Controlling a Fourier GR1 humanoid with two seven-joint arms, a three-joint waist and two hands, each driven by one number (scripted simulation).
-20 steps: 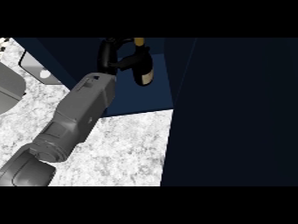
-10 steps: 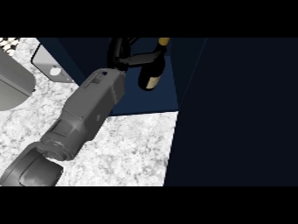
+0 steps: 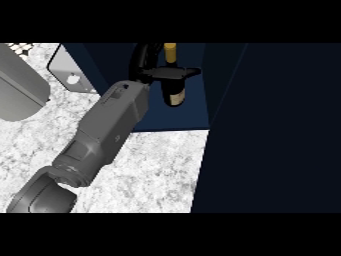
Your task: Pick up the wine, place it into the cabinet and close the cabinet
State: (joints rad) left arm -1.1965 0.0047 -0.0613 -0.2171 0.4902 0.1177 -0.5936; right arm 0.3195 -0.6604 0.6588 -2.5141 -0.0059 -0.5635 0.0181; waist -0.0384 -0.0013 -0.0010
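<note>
Left hand: at the top of the view, on the end of a grey forearm that runs up from the lower left. Its black fingers are opening round the wine just under the yellow cap. No other hand shows.

Far left: grey appliance on the counter. Just right of it, a pale upright panel at the cabinet's left corner.

Centre: the wine stands upright inside the dark opening of the cabinet, its base down. Whether the base touches the cabinet floor cannot be told; it looks to rest there.

Right: a broad navy slab, likely the open door, standing well out over the counter.

Step in hand, as judged: setting the wine inside.
- Carry it no deeper; it is already where it will stay.
- Leave it upright as it stands; a tilted base may tip once let go.
- With the base set down, finish opening the fingers.
- Draw the hand back along the forearm's own line, away from the neck.
- Keep the forearm off the pale panel on the way out.
- The door is left for last.
</note>
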